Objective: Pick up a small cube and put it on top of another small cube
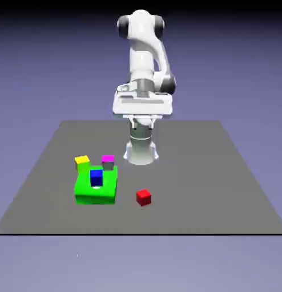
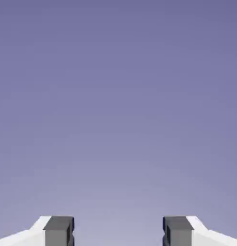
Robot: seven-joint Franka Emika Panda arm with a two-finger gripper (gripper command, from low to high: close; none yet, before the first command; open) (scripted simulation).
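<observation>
The red cube [image 1: 144, 197] lies alone near the surface's [image 1: 183, 211] front edge, beside the green block [image 1: 95, 199]; no stacking is done. The fingers [image 2: 118, 231] stand wide apart, holding nothing. Reaching, gripping, lifting and placing it on another cube all remain.

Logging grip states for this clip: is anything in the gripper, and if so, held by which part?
Nothing is held: the gripper is open, with only backdrop between its fingertips.

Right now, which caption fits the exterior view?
Small red cube beside green block bearing blue cube, end effector raised.
</observation>
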